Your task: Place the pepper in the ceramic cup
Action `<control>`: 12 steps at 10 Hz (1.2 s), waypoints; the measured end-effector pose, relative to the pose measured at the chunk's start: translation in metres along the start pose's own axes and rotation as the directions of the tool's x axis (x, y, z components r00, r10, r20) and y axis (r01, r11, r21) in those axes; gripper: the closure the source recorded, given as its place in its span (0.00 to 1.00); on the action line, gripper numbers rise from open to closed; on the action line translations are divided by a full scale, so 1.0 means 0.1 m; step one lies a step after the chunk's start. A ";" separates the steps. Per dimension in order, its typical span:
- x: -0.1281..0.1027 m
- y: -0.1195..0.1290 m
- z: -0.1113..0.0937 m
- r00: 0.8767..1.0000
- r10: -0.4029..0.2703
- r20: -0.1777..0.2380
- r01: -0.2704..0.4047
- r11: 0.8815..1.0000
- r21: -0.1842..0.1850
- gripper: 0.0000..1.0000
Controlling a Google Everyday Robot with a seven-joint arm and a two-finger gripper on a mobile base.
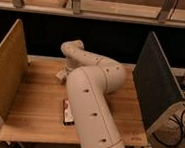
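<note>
My white arm [90,103] rises from the front edge, bends at the elbow [113,76] and reaches back left over the wooden table [37,102]. The gripper [61,75] hangs at the arm's far end, low over the back left part of the table, mostly hidden behind the arm. It is shut, and I cannot tell whether anything is in it. The pepper and the ceramic cup are both hidden from view, possibly behind the arm.
A flat dark-and-white bar [68,111] lies on the table just left of the arm. A tan panel [6,68] walls the left side and a dark grey panel [153,80] the right. Cables [178,128] hang off to the right.
</note>
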 end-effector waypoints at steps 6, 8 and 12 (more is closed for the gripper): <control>0.07 -0.52 -1.03 0.987 0.066 0.149 -0.097 0.973 0.211 1.00; 0.12 -0.71 -1.36 0.954 0.116 0.275 -0.181 0.957 0.225 1.00; 0.47 -0.92 -1.71 0.883 0.196 0.427 -0.305 0.930 0.206 1.00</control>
